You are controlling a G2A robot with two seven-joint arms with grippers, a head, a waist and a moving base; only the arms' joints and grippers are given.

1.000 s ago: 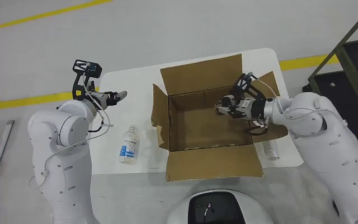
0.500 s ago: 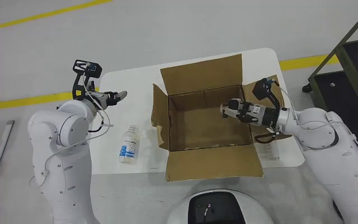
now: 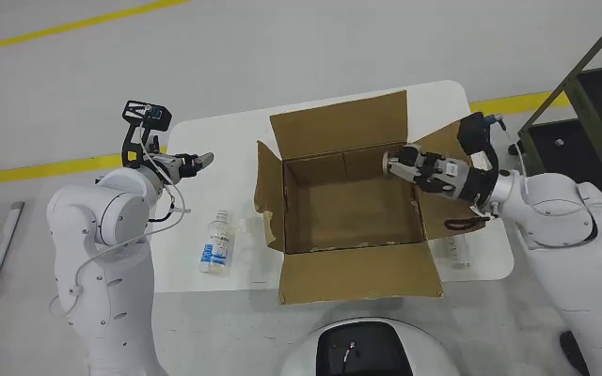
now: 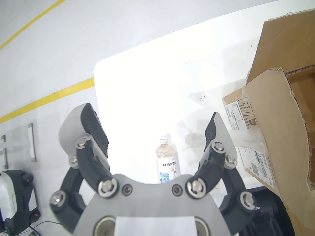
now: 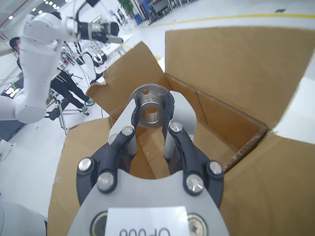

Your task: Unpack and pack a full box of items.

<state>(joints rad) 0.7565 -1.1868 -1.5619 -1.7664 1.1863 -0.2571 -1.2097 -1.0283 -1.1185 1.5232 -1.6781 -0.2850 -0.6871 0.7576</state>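
Right tool (image 5: pixel 152 104) is clamped on a flanged metal bushing (image 5: pixel 150 94), up over the 2 o'clock corner of the open cardboard box (image 3: pixel 362 273). Left tool (image 4: pixel 152 114) hangs wide open over the 9 o'clock end of the bench (image 3: pixel 226 150), with a clear bottle (image 3: pixel 217 242) lying flat at the box's 9 o'clock

One cardboard box (image 3: pixel 339 127), one metal flange (image 5: pixel 150 104), one bottle (image 3: pixel 216 242), perhaps a second bottle (image 3: pixel 456 252)

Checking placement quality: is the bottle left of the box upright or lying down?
Lying down: the bottle shows its full side along the table, cap pointing toward the far edge.
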